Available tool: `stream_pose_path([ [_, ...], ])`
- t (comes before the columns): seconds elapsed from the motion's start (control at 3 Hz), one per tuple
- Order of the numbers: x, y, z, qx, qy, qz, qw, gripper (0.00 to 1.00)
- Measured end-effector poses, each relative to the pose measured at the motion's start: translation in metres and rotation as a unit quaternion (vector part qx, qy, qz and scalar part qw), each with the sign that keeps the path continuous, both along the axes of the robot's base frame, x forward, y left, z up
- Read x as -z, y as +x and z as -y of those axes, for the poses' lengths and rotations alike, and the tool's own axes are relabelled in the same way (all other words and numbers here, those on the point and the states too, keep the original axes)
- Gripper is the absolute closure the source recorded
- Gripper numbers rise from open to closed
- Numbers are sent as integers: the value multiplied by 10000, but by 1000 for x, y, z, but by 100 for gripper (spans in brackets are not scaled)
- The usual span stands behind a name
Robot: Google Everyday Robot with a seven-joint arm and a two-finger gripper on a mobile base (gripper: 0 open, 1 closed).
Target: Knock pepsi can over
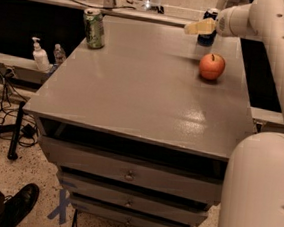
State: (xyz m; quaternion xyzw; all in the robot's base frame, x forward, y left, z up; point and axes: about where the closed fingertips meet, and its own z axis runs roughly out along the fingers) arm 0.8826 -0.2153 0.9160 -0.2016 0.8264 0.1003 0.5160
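The pepsi can (pixel 208 37) is dark blue with a silver top. It stands upright at the far right of the grey table (pixel 134 89). My gripper (pixel 198 27) is tan, on the end of the white arm (pixel 261 19), which reaches in from the right. It hovers right in front of the can's upper half, pointing left, and hides part of the can. I cannot tell whether it touches the can.
A red apple (pixel 212 66) sits just in front of the can. A pale green can (pixel 94 28) stands at the far left corner. Bottles (pixel 39 54) stand on a ledge left of the table. The robot's white body (pixel 260 192) fills the lower right.
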Motion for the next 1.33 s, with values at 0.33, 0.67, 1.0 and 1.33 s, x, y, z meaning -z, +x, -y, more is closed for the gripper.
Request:
stream_pose_path([
  [0.33,14,17,2,-119,-34,109,9999,0],
  [0.67,24,30,9,-66,-86,160,9998,0],
  [1.0,27,43,14,130,-170,170,9996,16],
  [1.33,22,51,16,348,-202,171,9990,40],
])
